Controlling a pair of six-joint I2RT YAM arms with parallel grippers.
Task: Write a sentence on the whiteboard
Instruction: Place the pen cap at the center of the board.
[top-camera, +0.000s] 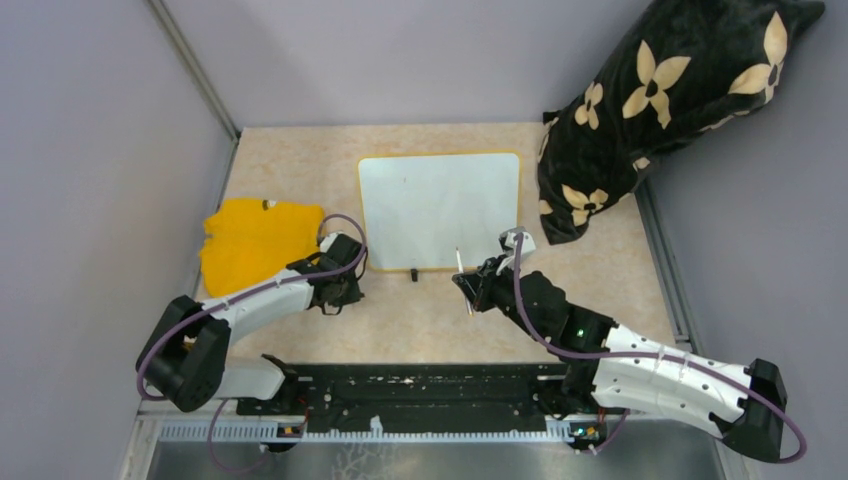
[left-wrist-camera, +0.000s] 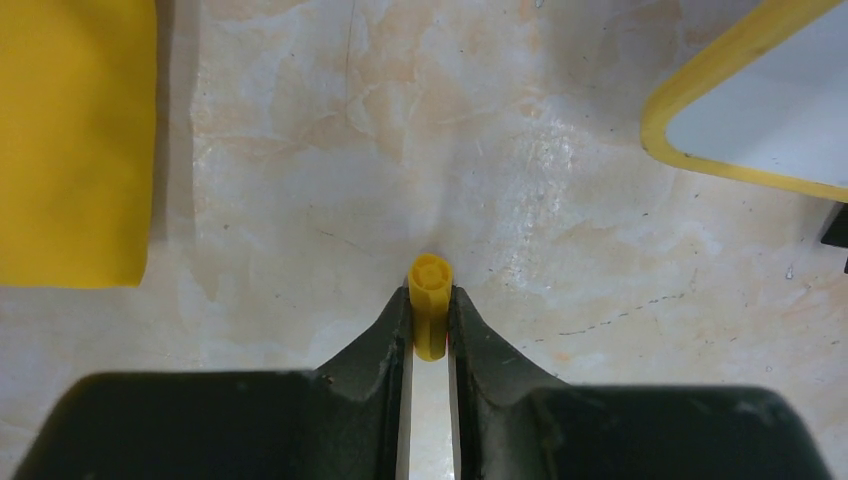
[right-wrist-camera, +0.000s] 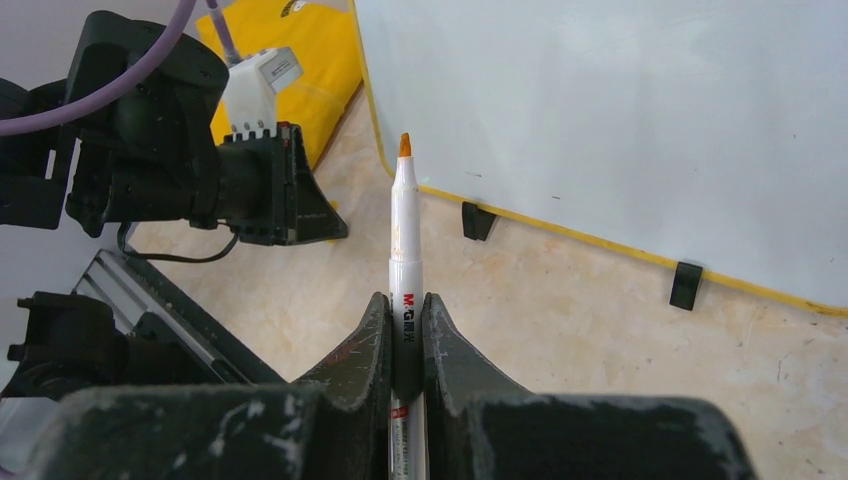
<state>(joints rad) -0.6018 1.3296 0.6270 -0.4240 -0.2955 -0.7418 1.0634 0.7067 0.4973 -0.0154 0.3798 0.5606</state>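
- Marker (right-wrist-camera: 403, 230) uncapped, orange tip bare, white barrel clamped roughly level between the fingers of the right hand (right-wrist-camera: 405, 305); fingers closed tight on the barrel, tip sticking out well past the fingertips.
- Left hand (left-wrist-camera: 430, 310) nearly closed, fingertips pinching a small yellow cap (left-wrist-camera: 431, 275) from both sides; the cap pokes out ahead of the fingertips, low over the bare desk (left-wrist-camera: 330, 150).
- Whiteboard (top-camera: 440, 210) lies flat on the desk, just ahead of the right hand and ahead-right of the left hand; its black feet (right-wrist-camera: 478, 220) are on the edge nearest both hands.
- No writing shows on the board from any view; the surface looks blank.
- Marker tip points at the board's near edge; it does not touch, it is well clear of the surface.
- Yellow cloth (top-camera: 255, 240) lies flat to the left of the left hand; black flowered pillow (top-camera: 660, 100) is far ahead-right of the right hand, leaning in the corner.
- Step, as judged: cap is off and the pen is ready, writing not yet begun.
- Next move likely calls for carrying the tip forward over the open white area, lowering it to light contact and dragging it in strokes.
- Left hand is probably best parked with the cap away from the board, or steadying the rim.
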